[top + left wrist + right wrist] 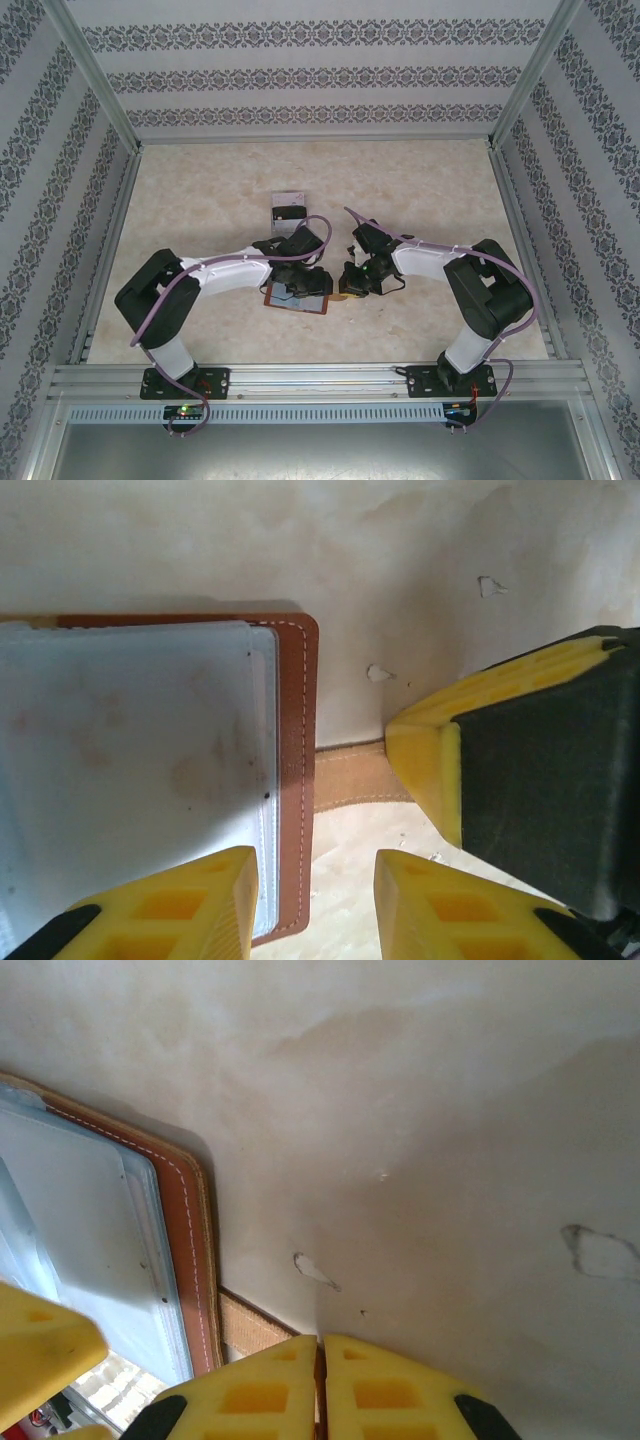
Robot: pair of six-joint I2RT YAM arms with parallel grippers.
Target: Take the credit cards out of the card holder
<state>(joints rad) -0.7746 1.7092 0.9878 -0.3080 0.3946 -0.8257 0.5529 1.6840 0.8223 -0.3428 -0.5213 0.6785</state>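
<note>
container: card holder (297, 296), lying open and flat on the bench (430, 180), toward 6 o'clock of its middle, between the two arms.
contents: grey-blue slotted pockets (130, 760) under a glossy film, layered edges stepping toward 3 o'clock; what the pockets hold cannot be told.
material, holder: smooth brown leather, pale stitching along the rim, rounded corners.
strap tab (350, 777): thin flat tan band leaving the holder's 3 o'clock edge, lying on the bench.
left gripper (315, 912): jaws apart, straddling the stitched 3 o'clock edge; one yellow finger over the lining, the other over bare bench.
right gripper (321, 1390): jaws together, tips resting at the strap tab's far end, at 3 o'clock of the holder; whether the tab is pinched cannot be told.
other item: pale rectangle (290, 207) with a dark marking, at 12 o'clock of the holder, apart from it; too small to identify.
bench surface: matte cream, marbled, with small white chips.
</note>
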